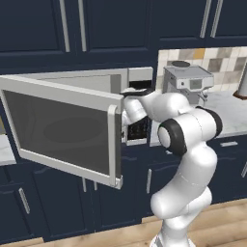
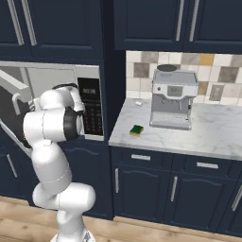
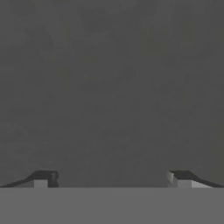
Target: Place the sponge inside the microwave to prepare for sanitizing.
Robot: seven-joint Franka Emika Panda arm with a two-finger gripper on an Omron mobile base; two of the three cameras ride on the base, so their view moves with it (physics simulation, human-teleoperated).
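Hand view: gripper (image 3: 112,178) spread wide, nothing between the fingertips, plain grey surface right in front.
Sponge (image 2: 136,130): sitting on the marble table (image 2: 212,132), near the front edge, just left of the coffee machine (image 2: 173,100), well apart from the arm.
Microwave (image 1: 139,75): door (image 1: 62,128) swung wide open to the left.
Arm: reaching in behind the door, at the microwave front.

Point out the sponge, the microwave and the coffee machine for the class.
sponge (image 2: 136,130): right base view, on its green top.
microwave (image 1: 62,130): left base view, on the open door's dark glass.
coffee machine (image 2: 173,101): right base view, on its silver front.
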